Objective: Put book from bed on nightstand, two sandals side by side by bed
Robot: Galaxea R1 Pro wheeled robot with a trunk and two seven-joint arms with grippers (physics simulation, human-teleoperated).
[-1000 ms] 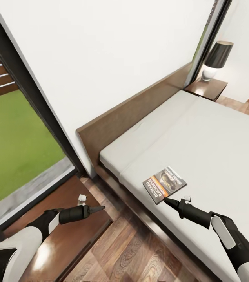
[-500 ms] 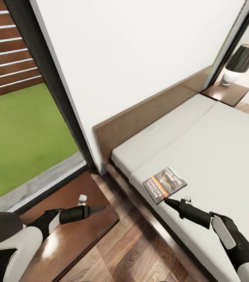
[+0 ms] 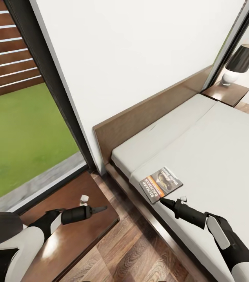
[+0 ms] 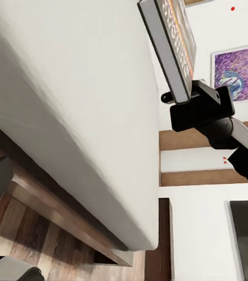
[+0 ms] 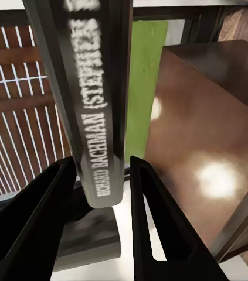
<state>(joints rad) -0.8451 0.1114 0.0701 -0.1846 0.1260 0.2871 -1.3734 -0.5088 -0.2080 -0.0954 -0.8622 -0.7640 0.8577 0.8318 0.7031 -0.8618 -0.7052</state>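
Observation:
The book [image 3: 160, 184] with its dark cover and orange band is at the near edge of the pale bed [image 3: 218, 149]. My right gripper [image 3: 161, 200] is shut on the book's near edge. In the right wrist view the book's spine [image 5: 94, 105] stands between the two fingers [image 5: 159, 222]. The left wrist view shows the book [image 4: 173, 47] raised off the mattress [image 4: 71, 117] in the right gripper [image 4: 197, 108]. My left gripper [image 3: 100, 208] hovers open and empty over the near nightstand [image 3: 73, 239]. The sandals are out of view.
A second nightstand [image 3: 234, 96] with a black-shaded lamp [image 3: 240, 62] stands beyond the bed's far side. A tall dark-framed window [image 3: 49, 86] onto grass is on the left. Wood-plank floor [image 3: 136, 250] runs between the near nightstand and the bed frame.
The head camera swung earlier, shifting the whole picture. Since then my right gripper and the book in it have moved slightly left and away; the left gripper has barely shifted.

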